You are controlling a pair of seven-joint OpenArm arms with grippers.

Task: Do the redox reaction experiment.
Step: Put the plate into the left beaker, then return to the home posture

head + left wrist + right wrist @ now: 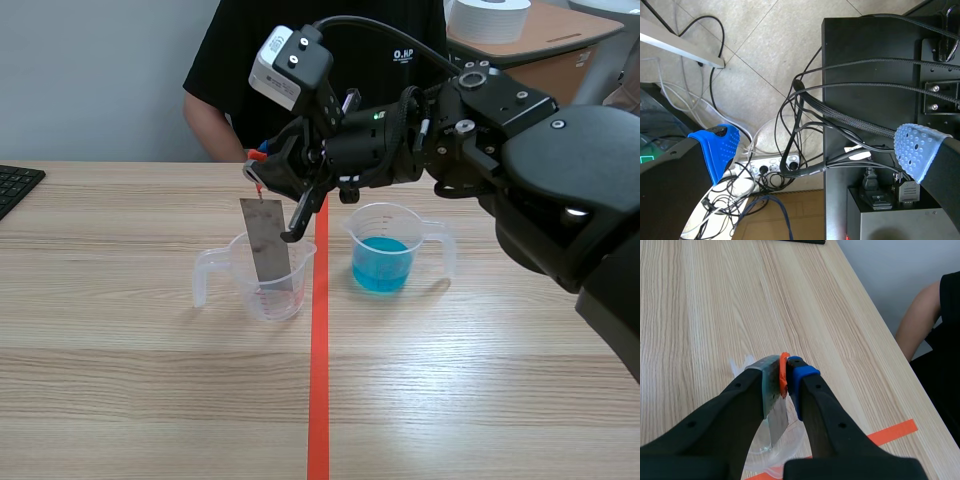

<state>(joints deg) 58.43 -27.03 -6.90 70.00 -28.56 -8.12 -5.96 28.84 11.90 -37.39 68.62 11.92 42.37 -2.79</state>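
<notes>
A grey metal strip [268, 245] hangs upright with its lower end inside a clear beaker [285, 298] left of the tape line. My right gripper [264, 175] reaches in from the right, above that beaker, shut on the orange tab [258, 156] at the strip's top. In the right wrist view the orange tab [784, 371] is pinched in the right gripper [788, 377], and the strip [776, 420] drops into the beaker [792, 440] below. A second beaker [385, 255] holds blue liquid just right of the line. My left gripper [815, 142] is open over the floor and holds nothing.
A person in a black shirt [300, 60] sits across the table, one arm [920, 325] near the far edge. A black keyboard [15, 185] lies at the far left. An orange tape line [318, 380] runs down the table's middle. Cables [790, 160] and a black cabinet [875, 90] lie under the left gripper.
</notes>
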